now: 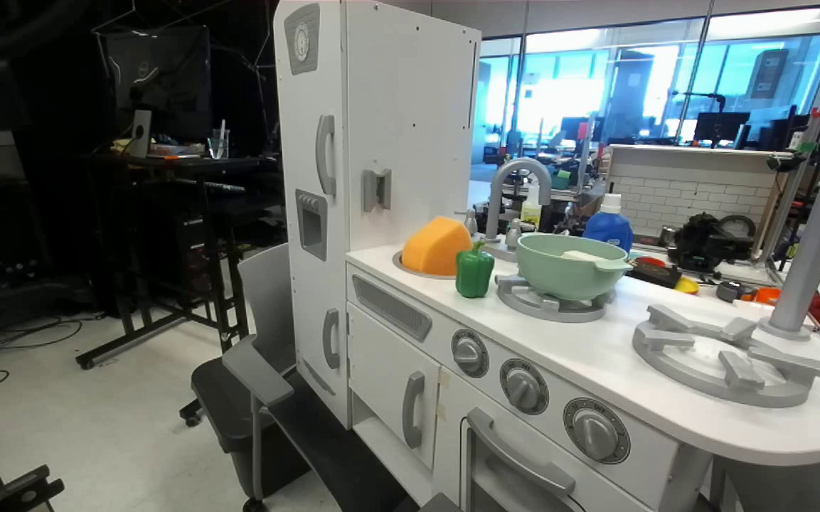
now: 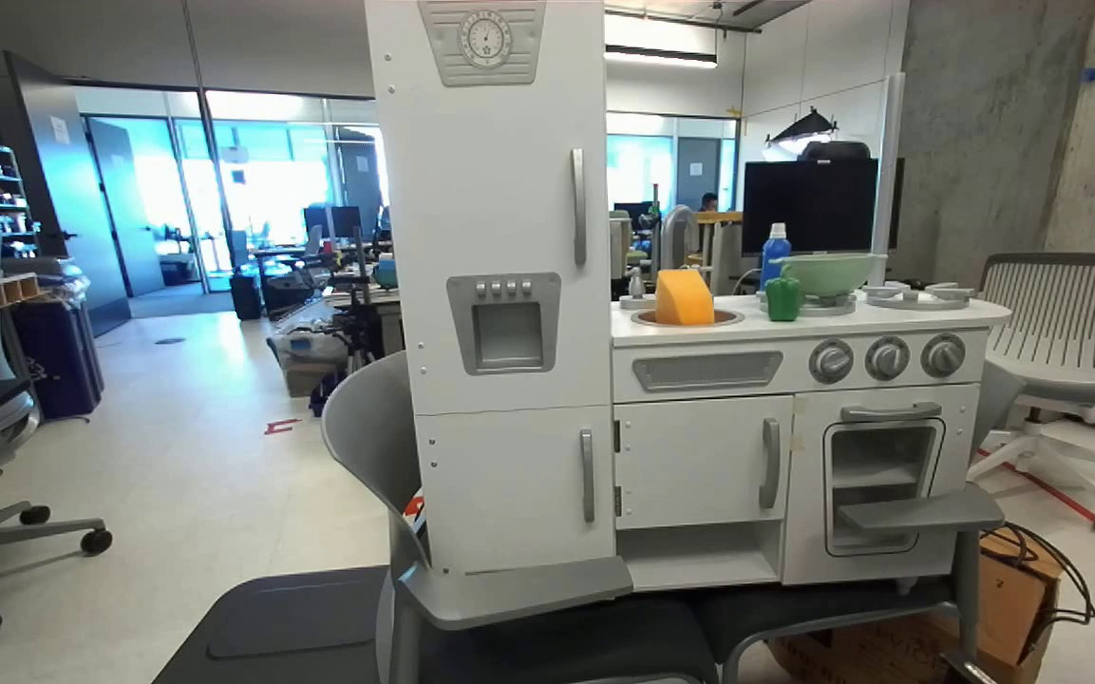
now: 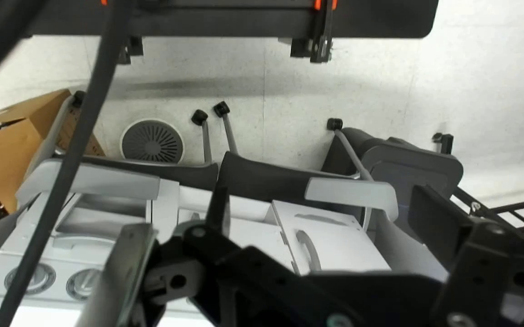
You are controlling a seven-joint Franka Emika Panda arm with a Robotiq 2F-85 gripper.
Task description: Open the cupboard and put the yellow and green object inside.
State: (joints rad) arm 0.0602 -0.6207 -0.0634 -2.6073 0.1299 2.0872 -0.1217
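Gripper (image 3: 323, 206) hanging wide-spread, cupboard (image 2: 500, 190) standing closed

In the wrist view, two dark fingers (image 3: 435, 222) are standing far apart, holding nothing between them. Left of the cupboard, in an exterior view, one grey chair (image 2: 365, 408) is standing, one armrest (image 2: 519, 591) reaching in below the cupboard. The cupboard itself is bearing two upright handles (image 2: 578, 209), one dial (image 2: 485, 40) and one grey panel (image 2: 507, 332). Right of the cupboard, in both exterior views, one yellow-orange block (image 2: 685, 297) is standing in the sink (image 2: 729, 317), nearest the cupboard, and one green pepper (image 2: 783, 299) is standing next along on the white countertop (image 1: 580, 355). Farther right of the cupboard, one pale-green bowl (image 1: 559, 274) is resting on one burner (image 1: 552, 311), with one pale thing (image 1: 582, 255), too unclear to name, lying inside it. One blue bottle (image 1: 607, 226) is standing right of the cupboard too, partly hidden. Three round knobs (image 2: 887, 358) are sitting in one row, lower and right of the cupboard. One more burner (image 1: 740, 363) is lying farther still from the cupboard, and one pale slatted chair (image 2: 1069, 328) is standing farther right again.
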